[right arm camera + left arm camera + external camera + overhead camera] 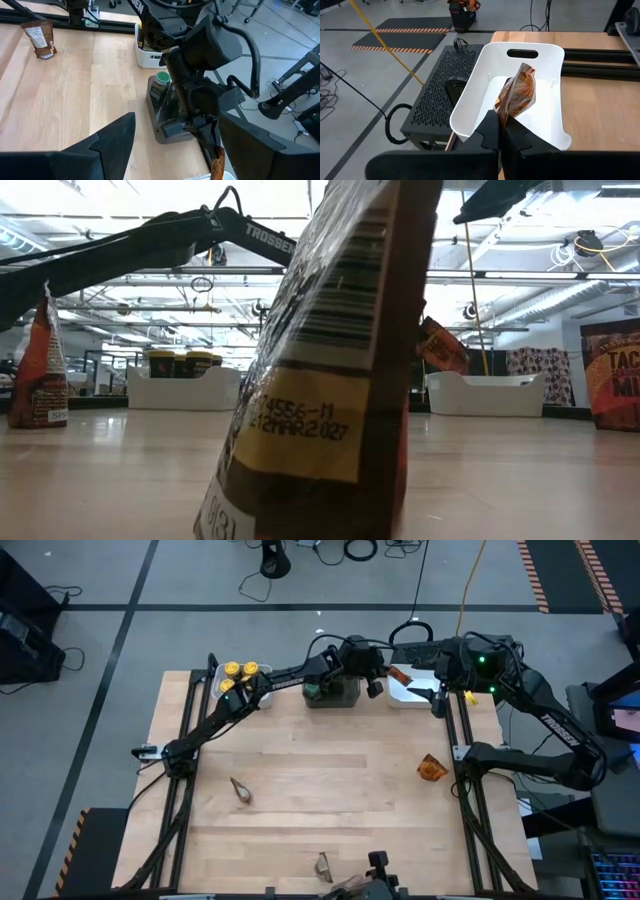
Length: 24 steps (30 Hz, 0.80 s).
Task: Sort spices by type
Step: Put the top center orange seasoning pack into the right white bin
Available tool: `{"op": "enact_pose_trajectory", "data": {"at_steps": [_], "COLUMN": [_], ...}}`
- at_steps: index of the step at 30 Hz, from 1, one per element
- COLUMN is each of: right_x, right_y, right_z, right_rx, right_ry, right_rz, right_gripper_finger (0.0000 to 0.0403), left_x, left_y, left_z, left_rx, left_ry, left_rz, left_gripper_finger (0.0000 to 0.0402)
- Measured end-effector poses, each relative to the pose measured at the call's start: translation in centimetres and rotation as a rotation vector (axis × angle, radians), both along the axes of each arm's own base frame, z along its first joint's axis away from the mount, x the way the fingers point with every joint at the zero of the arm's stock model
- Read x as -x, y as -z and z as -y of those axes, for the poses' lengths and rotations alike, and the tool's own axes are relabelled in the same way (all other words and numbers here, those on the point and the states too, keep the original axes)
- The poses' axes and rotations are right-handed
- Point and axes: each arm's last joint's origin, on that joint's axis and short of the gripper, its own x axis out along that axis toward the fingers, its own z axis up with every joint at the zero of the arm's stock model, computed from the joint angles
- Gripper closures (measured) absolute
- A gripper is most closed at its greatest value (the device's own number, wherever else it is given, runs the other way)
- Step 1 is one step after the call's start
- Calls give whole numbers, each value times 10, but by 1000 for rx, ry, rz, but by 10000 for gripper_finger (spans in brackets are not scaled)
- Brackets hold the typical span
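Observation:
My left gripper [388, 676] reaches along the table's far edge and is shut on an orange-brown crinkly packet [520, 92] over the right white bin [470, 107]. My right gripper [185, 142] is open just right of that bin [410, 692], touching nothing. Jars with yellow lids [240, 673] stand in the left white bin [185, 388]. A green-lidded jar [161, 82] stands in the dark grey bin [332, 693]. Three more packets rest on the table: left of centre [240, 790], near the right edge [432, 768], and at the near edge [322, 865], where it fills the low view [330, 360]. My left gripper pinches one end of the packet [506, 116] between its two fingers. The fingers come from the table's left, slanting down. The packet sticks out beyond the fingertips, lifted clear above the inside of the right white bin [485, 393], tilted in the low view [440, 345].
The three bins sit in a row along the far edge. Dark rails run down the table's left and right sides [470, 790]. A perforated black box [440, 90] sits beyond the far edge. The wooden middle of the table [330, 770] is bare.

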Motion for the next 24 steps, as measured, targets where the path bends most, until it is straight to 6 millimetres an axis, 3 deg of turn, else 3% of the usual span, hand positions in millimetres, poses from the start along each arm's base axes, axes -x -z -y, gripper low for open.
{"op": "enact_pose_trajectory", "data": {"at_steps": [24], "right_x": [-6], "right_y": [7], "right_z": [5], "right_rx": [-21], "right_ry": [-2], "right_rz": [-62], "right_gripper_finger": [135], "left_x": [0], "left_y": [-1], "left_z": [0], "left_rx": [2], "left_ry": [0], "left_rz": [-2], "left_gripper_finger": [380]}}
